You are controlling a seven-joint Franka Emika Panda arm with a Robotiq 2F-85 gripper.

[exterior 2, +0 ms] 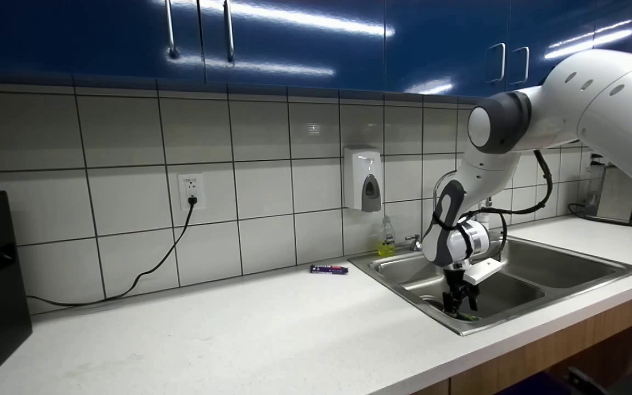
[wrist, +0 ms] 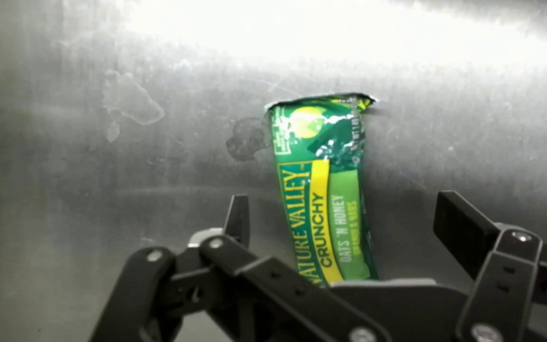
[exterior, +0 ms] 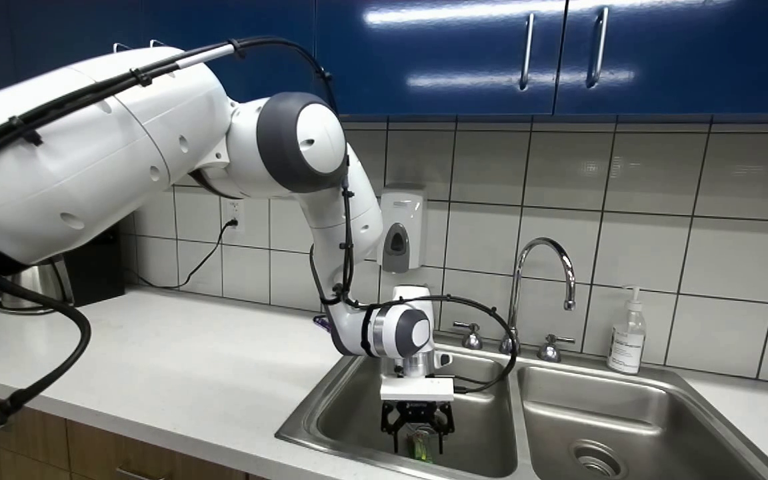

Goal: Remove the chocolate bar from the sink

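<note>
The granola bar [wrist: 321, 190] is a green wrapped packet with yellow and light lettering. It lies on the steel floor of the sink [wrist: 112, 204] in the wrist view, its lower end hidden behind the gripper. It also shows small in both exterior views [exterior: 422, 455] [exterior 2: 467, 316]. The sink has two basins [exterior: 523, 427] [exterior 2: 546, 296], and the bar is in the basin under the arm. My gripper [wrist: 344, 213] is open and points down inside that basin [exterior: 418, 448] [exterior 2: 462, 307]. Its fingers stand on either side of the bar, with gaps on both sides.
A chrome faucet [exterior: 565, 270] with two handles stands behind the sink. A pump bottle [exterior: 626, 343] is at the back rim. A purple packet [exterior 2: 328, 269] lies on the counter beside the sink. Sink walls and the divider surround the gripper.
</note>
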